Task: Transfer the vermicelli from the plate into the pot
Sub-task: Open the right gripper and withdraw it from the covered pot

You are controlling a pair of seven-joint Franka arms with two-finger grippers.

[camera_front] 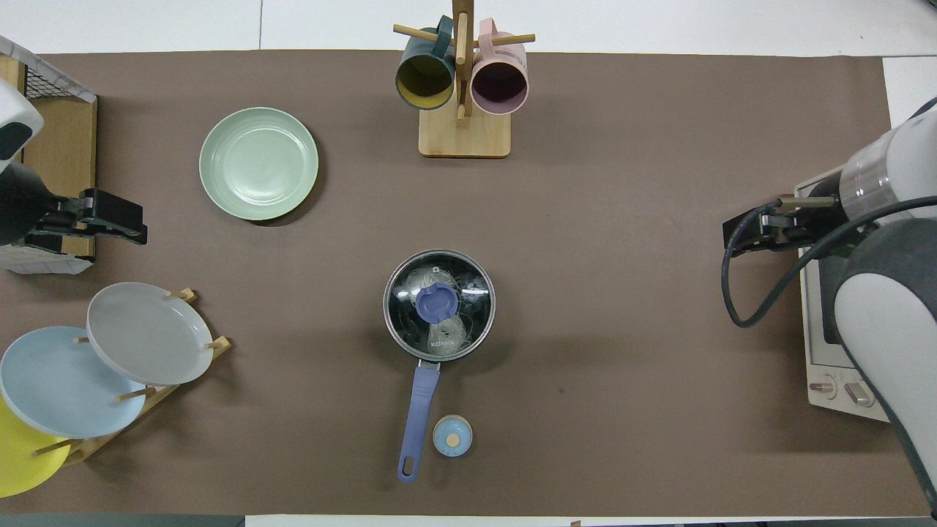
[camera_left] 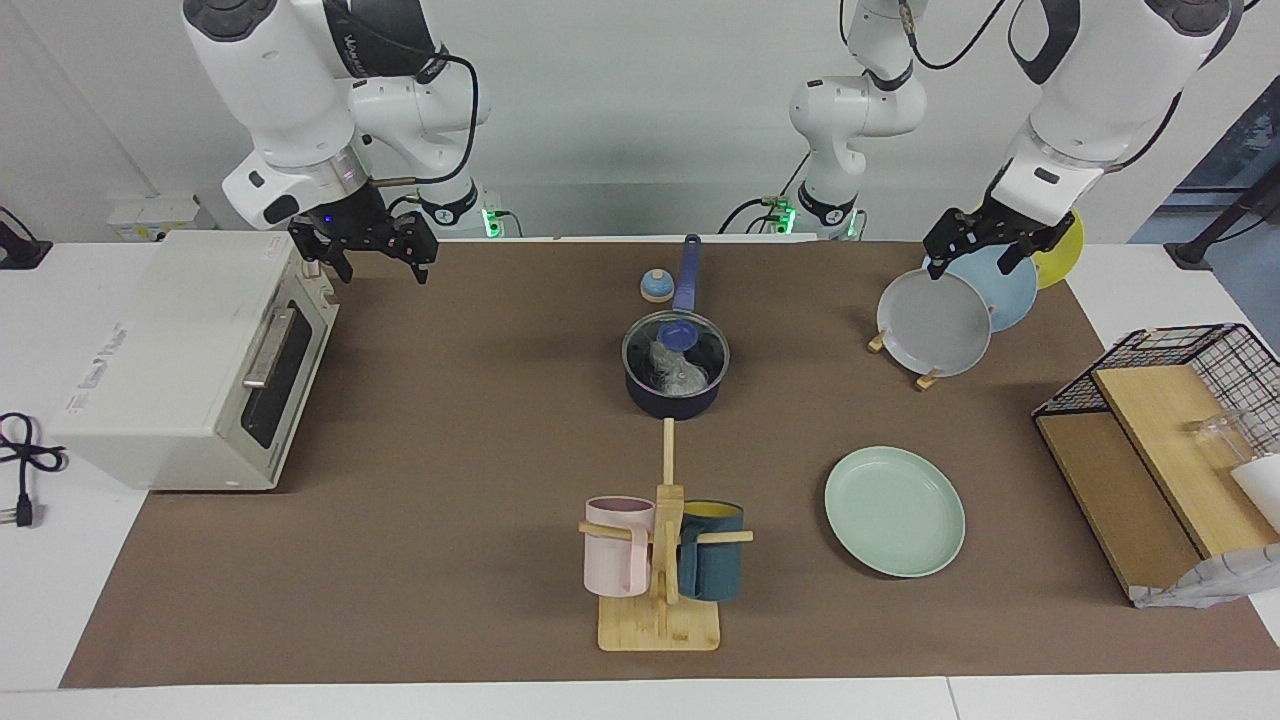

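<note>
The dark navy pot [camera_left: 672, 402] stands mid-table with its long blue handle [camera_front: 419, 402] pointing toward the robots. A glass lid with a blue knob [camera_left: 678, 335] lies on it. The white vermicelli [camera_left: 668, 368] shows through the glass inside the pot, and also in the overhead view [camera_front: 419, 281]. The mint-green plate [camera_left: 894, 510] lies bare, farther from the robots and toward the left arm's end. My right gripper [camera_left: 380, 262] is open and empty in the air over the toaster oven's door edge. My left gripper [camera_left: 975, 258] is open and empty in the air near the plate rack.
A white toaster oven [camera_left: 190, 360] stands at the right arm's end. A wooden mug rack [camera_left: 660, 560] holds a pink and a teal mug. A plate rack holds grey [camera_left: 932, 325], light blue and yellow plates. A small blue cap [camera_left: 656, 287] lies beside the handle. A wire basket [camera_left: 1170, 400] stands at the left arm's end.
</note>
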